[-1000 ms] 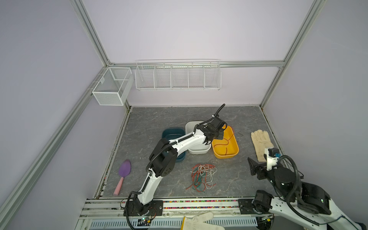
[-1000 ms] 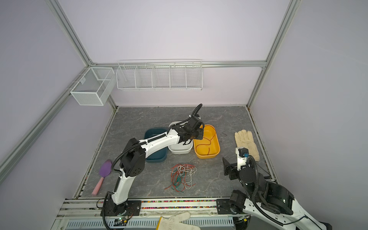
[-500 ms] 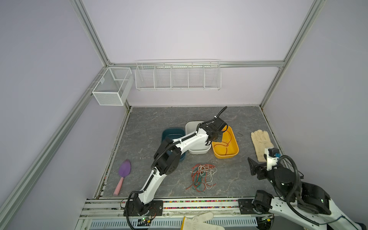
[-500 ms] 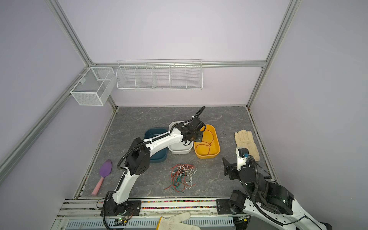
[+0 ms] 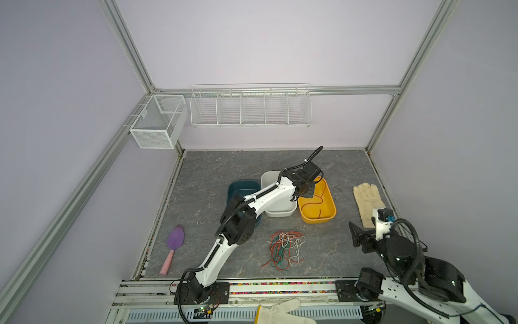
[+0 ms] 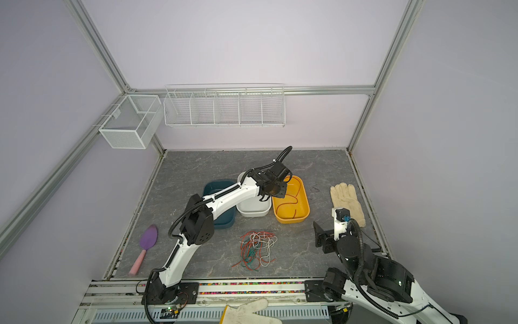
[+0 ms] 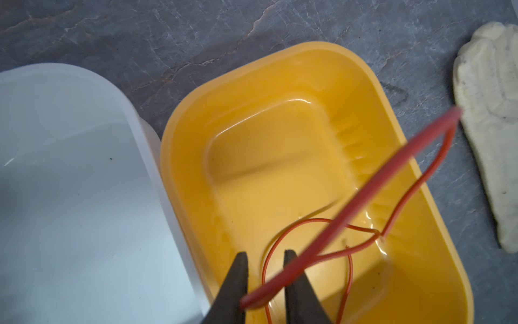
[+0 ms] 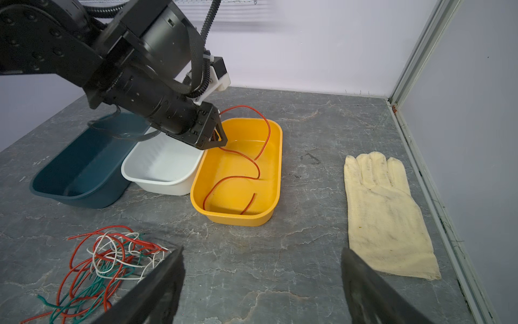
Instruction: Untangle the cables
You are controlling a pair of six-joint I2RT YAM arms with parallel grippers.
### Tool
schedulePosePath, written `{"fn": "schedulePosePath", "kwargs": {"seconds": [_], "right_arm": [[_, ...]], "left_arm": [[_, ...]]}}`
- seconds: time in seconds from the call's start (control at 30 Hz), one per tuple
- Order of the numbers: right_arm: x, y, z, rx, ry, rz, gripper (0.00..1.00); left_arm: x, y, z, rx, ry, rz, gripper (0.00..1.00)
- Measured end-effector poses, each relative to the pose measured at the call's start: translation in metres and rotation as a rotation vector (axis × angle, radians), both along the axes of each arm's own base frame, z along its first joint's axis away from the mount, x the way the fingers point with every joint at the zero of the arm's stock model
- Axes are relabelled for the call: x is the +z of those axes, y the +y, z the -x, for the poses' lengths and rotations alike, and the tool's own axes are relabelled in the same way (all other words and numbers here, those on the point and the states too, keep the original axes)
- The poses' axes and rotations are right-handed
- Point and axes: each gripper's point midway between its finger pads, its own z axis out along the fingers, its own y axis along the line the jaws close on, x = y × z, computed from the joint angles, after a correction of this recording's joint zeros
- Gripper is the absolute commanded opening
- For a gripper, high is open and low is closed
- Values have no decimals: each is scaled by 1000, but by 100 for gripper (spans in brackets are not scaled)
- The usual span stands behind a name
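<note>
A tangle of red-orange, green and white cables lies on the grey table near its front. One red-orange cable loops inside the yellow tray. Its upper end rises to my left gripper, which hangs over the tray's far left corner. In the left wrist view that gripper is open, and the cable's end lies loose across the gap. My right gripper is open and empty, low over bare table.
A white tray and a dark teal tray stand left of the yellow one. A cream glove lies at the right, and another glove on the front rail. A purple trowel lies at the left. Wire baskets hang on the back wall.
My left gripper's jaws have parted, and the red-orange cable they pinched now lies loose between them. The left arm's elbow has shifted a little. The right arm has not moved.
</note>
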Motion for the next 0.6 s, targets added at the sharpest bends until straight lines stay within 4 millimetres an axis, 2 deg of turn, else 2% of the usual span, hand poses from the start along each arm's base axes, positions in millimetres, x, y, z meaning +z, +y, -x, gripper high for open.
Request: {"fn": "schedulePosePath", "kwargs": {"seconds": [0.13,0.37,0.6], "right_arm": [[0,0,0,0,0,0,88],[0,0,0,-1,0,0,88],[-1,1,0,5,3,-1,88]], "left_arm": [[7,2,-4,1,-10,-3,36],[2,12,-5,5,15,-27,45],[1,12,-4,-5,25,-23,47]]}}
